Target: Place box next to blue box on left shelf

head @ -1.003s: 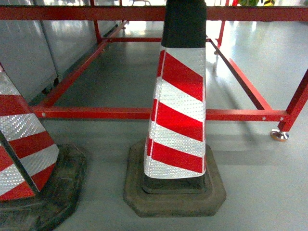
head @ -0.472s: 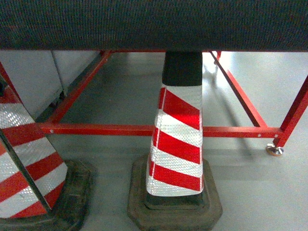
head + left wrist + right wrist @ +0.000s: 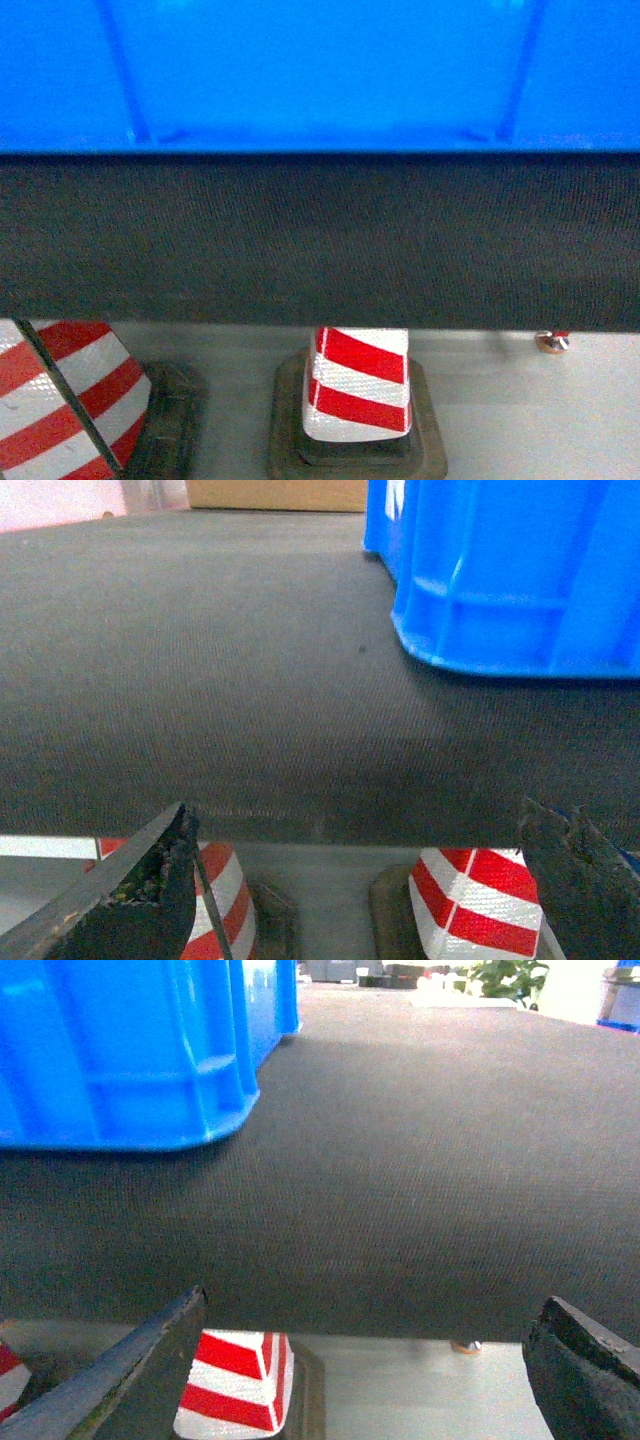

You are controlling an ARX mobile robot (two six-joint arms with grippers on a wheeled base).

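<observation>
The box (image 3: 320, 70) sits ungrasped on the dark mat (image 3: 200, 680), both the left gripper (image 3: 350, 880) and right gripper (image 3: 365, 1360) spread wide and empty near its edge, so pickup and shelving remain.

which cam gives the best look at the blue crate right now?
Right wrist: the blue crate shows a corner, ribbed walls and its base on the dark mat. Left wrist catches the opposite lower corner. Head sees only a flat, blurred blue wall.
</observation>
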